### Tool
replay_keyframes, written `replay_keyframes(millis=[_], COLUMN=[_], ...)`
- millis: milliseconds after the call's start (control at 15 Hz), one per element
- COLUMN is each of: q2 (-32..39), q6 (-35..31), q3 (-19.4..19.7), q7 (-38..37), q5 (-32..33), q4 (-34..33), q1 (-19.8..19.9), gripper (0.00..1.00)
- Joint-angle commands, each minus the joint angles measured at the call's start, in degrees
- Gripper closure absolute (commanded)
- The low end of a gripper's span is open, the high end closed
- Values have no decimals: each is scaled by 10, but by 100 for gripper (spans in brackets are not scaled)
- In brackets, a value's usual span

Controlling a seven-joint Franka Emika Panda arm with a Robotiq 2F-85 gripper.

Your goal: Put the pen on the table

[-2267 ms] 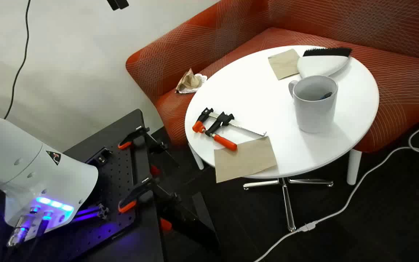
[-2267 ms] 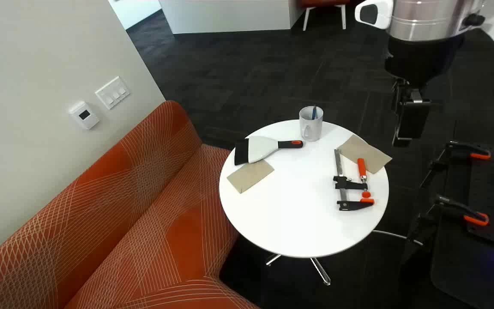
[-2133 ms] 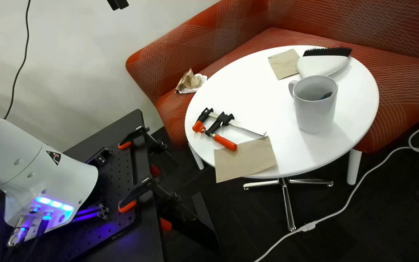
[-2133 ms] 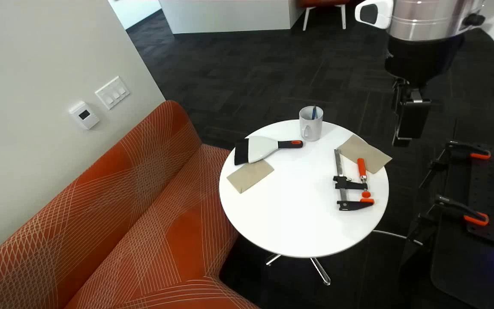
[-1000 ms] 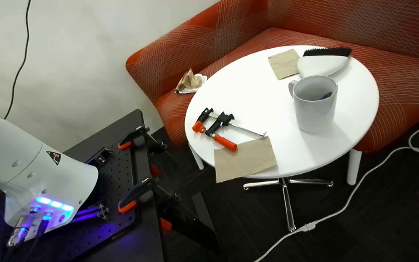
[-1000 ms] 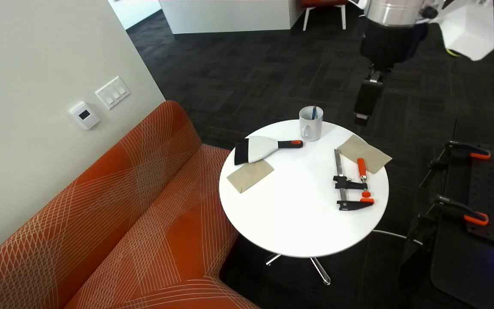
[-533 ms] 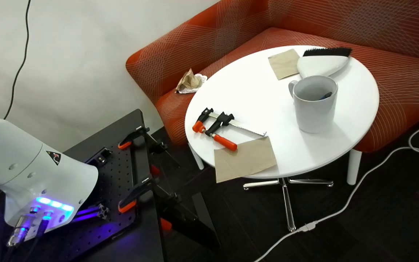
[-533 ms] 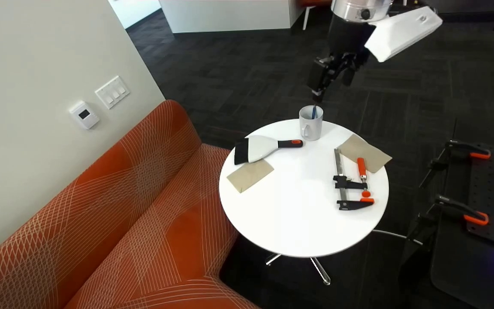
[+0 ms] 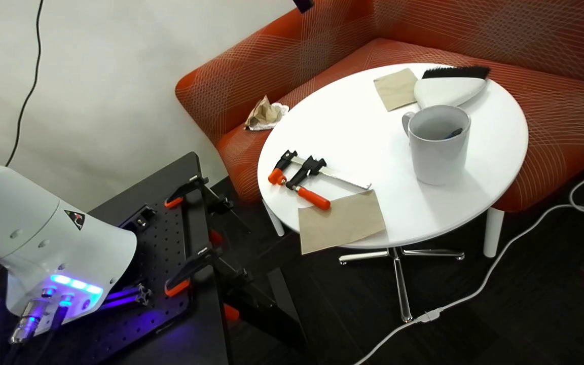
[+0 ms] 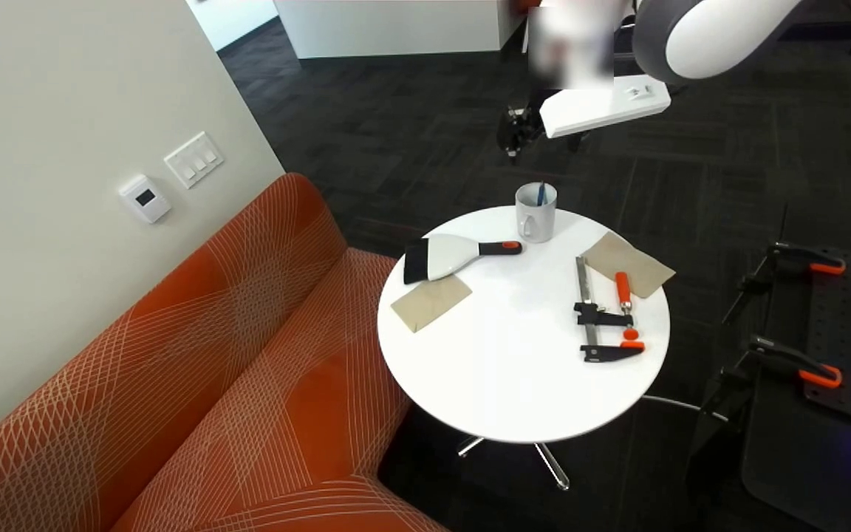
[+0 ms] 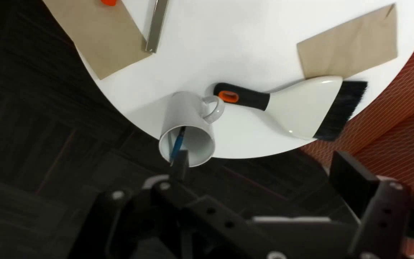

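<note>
well above the surface point(image 11: 228, 46), we held the hand point(image 11: 261, 162) empty, its 2 jaws well apart, presumably to straddle the pen point(image 11: 178, 142) that leaned, propped, inside the mug point(image 11: 184, 109).

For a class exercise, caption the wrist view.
Black two-fingered tool, open in the foreground; slim blue pen leaning in a white handled mug on a round white table.

1. An exterior view looks down over the table point(image 9: 353, 126) toward the sofa point(image 9: 332, 45).
2. An exterior view looks from farther toward carpet point(image 10: 396, 133) beyond the table.
3. The wrist view looks down near the table's edge.
4. All share part of the table.
</note>
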State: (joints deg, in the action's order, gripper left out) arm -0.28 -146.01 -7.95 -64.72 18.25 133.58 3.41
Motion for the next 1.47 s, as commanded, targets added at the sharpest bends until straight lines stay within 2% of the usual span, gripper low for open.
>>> replay_keyframes(millis=[0, 467, 933, 1400], q2=[9, 17, 91, 174], q6=[2, 1, -2, -13], q3=[29, 39, 74, 124], q7=[-39, -48, -163, -284], q5=[23, 30, 5, -2], q4=[-5, -6, -61, -124], q1=[-22, -32, -38, -61], gripper=[0, 0, 0, 0])
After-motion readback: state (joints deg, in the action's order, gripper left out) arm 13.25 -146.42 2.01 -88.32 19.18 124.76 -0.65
